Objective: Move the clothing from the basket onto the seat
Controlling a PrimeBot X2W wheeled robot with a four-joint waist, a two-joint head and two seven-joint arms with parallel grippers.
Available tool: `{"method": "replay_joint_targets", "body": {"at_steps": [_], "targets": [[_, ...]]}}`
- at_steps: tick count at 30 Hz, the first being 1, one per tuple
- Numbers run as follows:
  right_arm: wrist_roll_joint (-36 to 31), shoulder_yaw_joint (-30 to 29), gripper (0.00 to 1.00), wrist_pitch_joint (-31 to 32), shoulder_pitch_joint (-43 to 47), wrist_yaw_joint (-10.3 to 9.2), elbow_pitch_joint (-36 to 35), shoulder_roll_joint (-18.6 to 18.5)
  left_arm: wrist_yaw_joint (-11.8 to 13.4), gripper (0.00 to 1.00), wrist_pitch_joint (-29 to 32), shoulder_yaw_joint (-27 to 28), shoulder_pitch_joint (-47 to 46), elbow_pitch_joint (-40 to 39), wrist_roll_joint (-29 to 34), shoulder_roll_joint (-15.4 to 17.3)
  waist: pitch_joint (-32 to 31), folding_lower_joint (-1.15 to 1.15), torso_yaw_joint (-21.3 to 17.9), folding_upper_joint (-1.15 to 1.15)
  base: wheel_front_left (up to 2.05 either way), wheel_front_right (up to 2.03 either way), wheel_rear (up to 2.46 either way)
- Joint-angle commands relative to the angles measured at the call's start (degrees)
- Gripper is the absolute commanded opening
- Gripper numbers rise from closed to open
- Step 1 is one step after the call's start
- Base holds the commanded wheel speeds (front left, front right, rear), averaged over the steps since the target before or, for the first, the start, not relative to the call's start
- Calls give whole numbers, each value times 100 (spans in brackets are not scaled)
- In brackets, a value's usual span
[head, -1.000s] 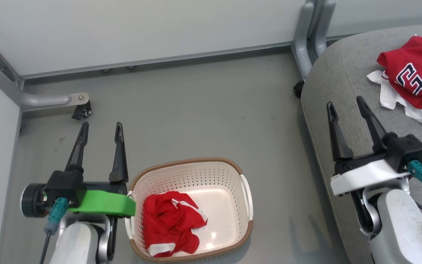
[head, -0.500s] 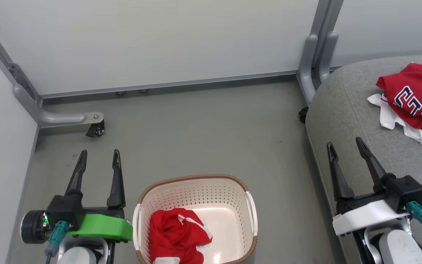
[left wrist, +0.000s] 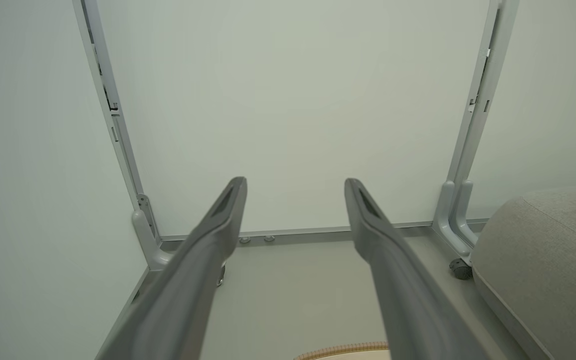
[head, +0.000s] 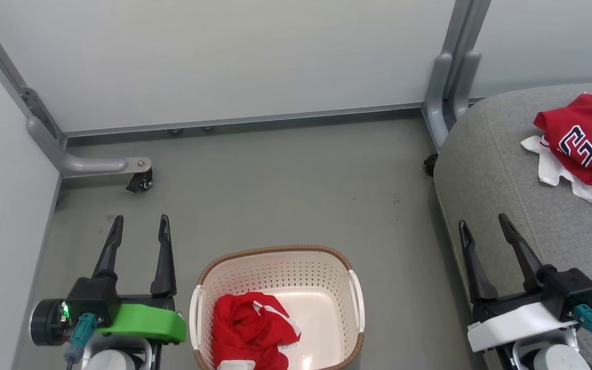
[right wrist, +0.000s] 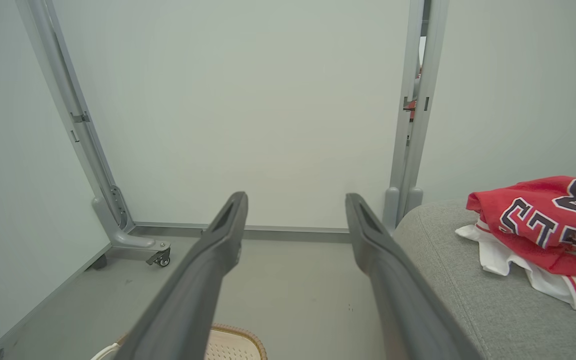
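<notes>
Floor (head: 285, 195) holds one basket (head: 275, 272) with one red garment (head: 247, 329); numbered garment (head: 589, 144) tops seat (head: 496, 174); left fingers (head: 164, 257), right fingers (head: 473, 267) wide.

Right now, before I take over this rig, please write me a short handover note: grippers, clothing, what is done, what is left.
Left gripper: open, empty, above the floor to the left of the basket.
Right gripper: open, empty, by the edge of the seat.
Done: the numbered red jersey lies on the seat.
Left: the red garment with white trim lies crumpled in the basket and must go onto the seat.
</notes>
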Motion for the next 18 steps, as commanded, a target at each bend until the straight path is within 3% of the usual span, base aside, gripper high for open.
{"method": "replay_joint_targets", "body": {"at_steps": [1, 18], "targets": [[34, 14, 100, -17, 69, -6, 4, -10, -23, 100, 0, 26, 73, 0, 57, -25, 9, 0, 4, 39, 0, 0, 0], [69, 41, 100, -17, -58, -6, 48, -11, -114, 100, 0, 124, -30, 25, 139, -73, 105, 0, 19, 39, 0, 0, 0]]}}
